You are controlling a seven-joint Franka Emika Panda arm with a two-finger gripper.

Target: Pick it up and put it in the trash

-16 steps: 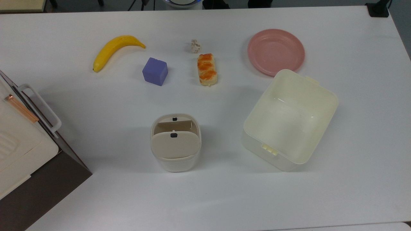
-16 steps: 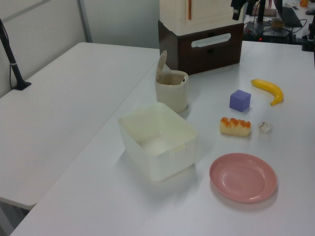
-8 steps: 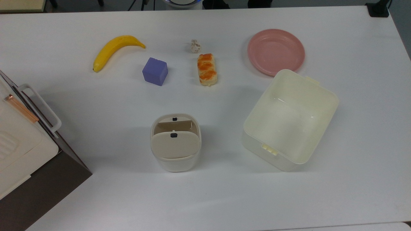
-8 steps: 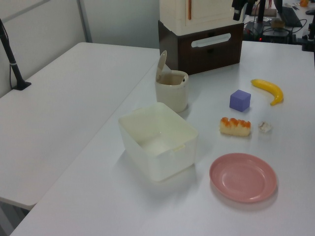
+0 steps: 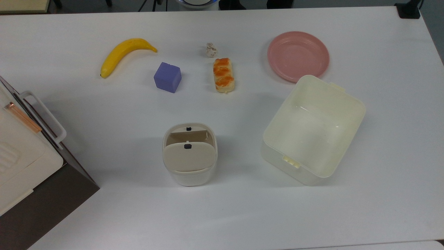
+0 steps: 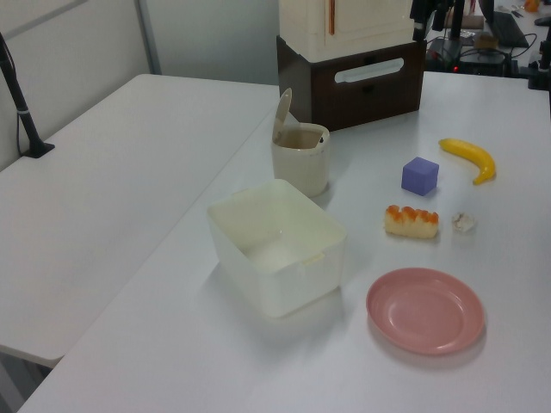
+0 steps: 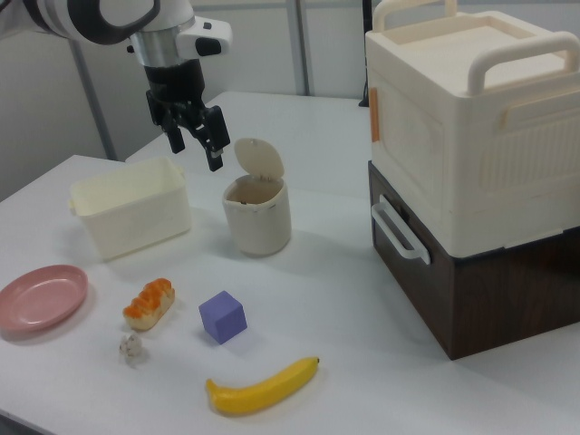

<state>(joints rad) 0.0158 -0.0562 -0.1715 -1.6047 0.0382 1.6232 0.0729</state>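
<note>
Gripper: black two-finger gripper (image 7: 196, 136) hangs in the air, fingers spread apart and holding nothing, up and to the right view's left of the bin.
Paper wad: tiny crumpled whitish-beige paper wad (image 5: 211, 50) lies on the white table (image 5: 104, 104) near its far edge in the top view, just beside one end of the orange-glazed bread stick (image 5: 223, 75).
Bin: small white rounded-square bin (image 5: 189, 154), beige swing lid tilted, mid-table, well apart from the wad.
Neighbours: purple cube (image 5: 168, 77) and yellow banana (image 5: 123, 53) toward the top view's left of the wad; pink plate (image 5: 298, 55) and cream rectangular box (image 5: 312, 130) toward the top view's right.

I see the little paper wad (image 5: 210, 50) (image 6: 464, 223) (image 7: 132, 349) lying loose on the white table (all crumpled, whitish-beige). The trash bin (image 5: 189, 154) (image 6: 301, 158) (image 7: 257, 214) stands upright, small and white, its beige lid tipped so it is open.
</note>
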